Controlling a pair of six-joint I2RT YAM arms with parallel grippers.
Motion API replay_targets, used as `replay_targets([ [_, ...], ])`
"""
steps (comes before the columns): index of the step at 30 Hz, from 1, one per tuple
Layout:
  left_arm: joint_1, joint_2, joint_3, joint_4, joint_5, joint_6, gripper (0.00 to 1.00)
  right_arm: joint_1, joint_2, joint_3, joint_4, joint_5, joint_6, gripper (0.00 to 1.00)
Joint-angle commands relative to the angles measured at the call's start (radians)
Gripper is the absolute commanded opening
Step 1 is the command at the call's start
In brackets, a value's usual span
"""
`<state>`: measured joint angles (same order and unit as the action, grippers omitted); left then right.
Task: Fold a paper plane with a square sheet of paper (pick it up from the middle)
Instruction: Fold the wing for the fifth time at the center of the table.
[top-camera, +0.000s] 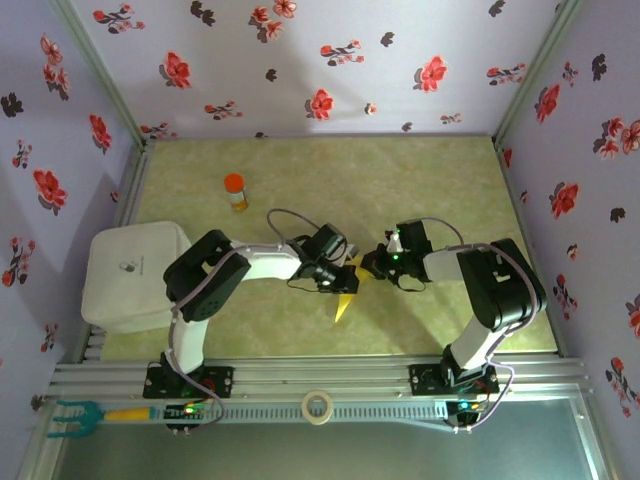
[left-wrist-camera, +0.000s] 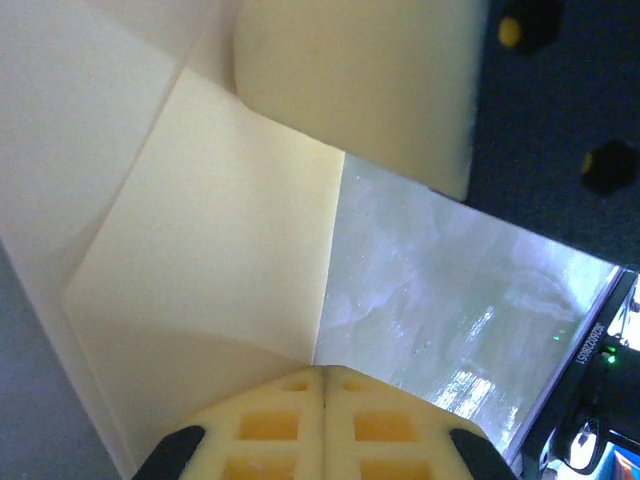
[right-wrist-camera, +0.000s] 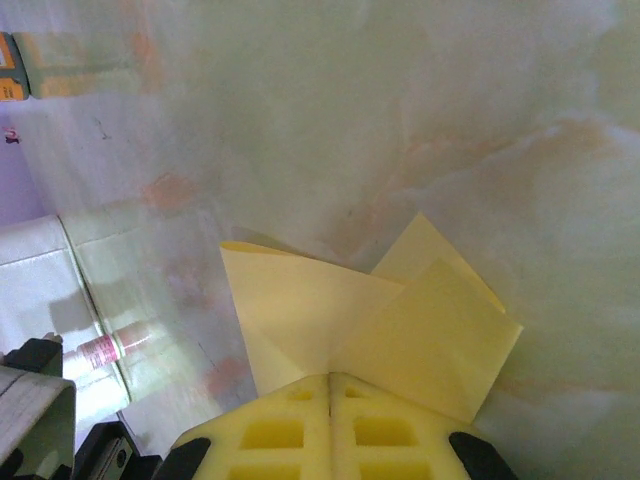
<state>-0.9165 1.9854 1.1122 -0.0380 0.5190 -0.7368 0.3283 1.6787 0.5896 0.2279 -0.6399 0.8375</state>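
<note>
L gripper (left-wrist-camera: 323, 376) is clenched: its two yellow fingers (left-wrist-camera: 270, 425) meet w/ no gap. The edge of the paper (left-wrist-camera: 215, 250) runs straight into the seam betw. them, so it's pinching the paper. R gripper (right-wrist-camera: 330, 380) is the same, fingers (right-wrist-camera: 385, 435) pressed tight together. Here the paper fans out from the seam in overlapping folded layers, one corner pointing up and to the right.

In the top view the two grippers sit nose to nose around mid-table (top-camera: 450, 200), just apart, w/ the paper held betw. and under them. Its pointed yellow tip sticks out toward the near edge. Can't tell if the tip rests on the table or hangs just above it.

Elsewhere:
- A small bottle (top-camera: 234, 190) w/ an orange cap stands upright well behind the L arm.
- A white case (top-camera: 130, 275) lies at the left edge.
- A tape roll (top-camera: 318, 407) sits on the near rail.
- A green fork-like tool (top-camera: 68, 418) lies at the near left corner.

Writing:
- The case lid has a small dark mark, too small to read.
- A black part at lower right in the left wrist view carries a row of white characters, too blurred to read.
- The bottle label isn't legible.
</note>
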Motion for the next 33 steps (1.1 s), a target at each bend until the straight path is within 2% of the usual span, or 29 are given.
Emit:
replay_targets([
  [1,-0.027,-0.015,-0.055,-0.116,-0.015,0.053,0.0,-0.002,0.063,-0.014,-0.077,0.093,-0.02,0.0],
  [9,-0.057,-0.085,-0.096,-0.256,-0.086,0.129,0.0,-0.003,0.067,-0.013,-0.078,0.093,-0.023,0.0],
  [18,-0.073,-0.187,-0.173,-0.293,-0.084,0.165,0.0,-0.002,0.064,-0.015,-0.048,0.068,-0.016,0.0],
  [23,-0.06,-0.301,-0.234,-0.162,-0.102,0.115,0.0,-0.001,0.028,-0.008,0.046,-0.025,0.018,0.01],
  [26,-0.026,-0.36,-0.266,-0.07,-0.13,0.061,0.0,-0.001,-0.062,0.017,-0.002,-0.03,0.016,0.07],
  [29,0.037,-0.384,-0.294,0.009,-0.154,-0.01,0.0,0.001,-0.187,0.042,-0.158,0.039,-0.036,0.17],
  [30,0.061,-0.382,-0.299,0.034,-0.152,-0.043,0.03,0.0,-0.227,0.044,-0.219,0.082,-0.051,0.2],
  [33,0.108,-0.342,-0.283,0.099,-0.094,-0.081,0.06,0.0,-0.312,0.01,-0.297,0.15,-0.044,0.24],
])
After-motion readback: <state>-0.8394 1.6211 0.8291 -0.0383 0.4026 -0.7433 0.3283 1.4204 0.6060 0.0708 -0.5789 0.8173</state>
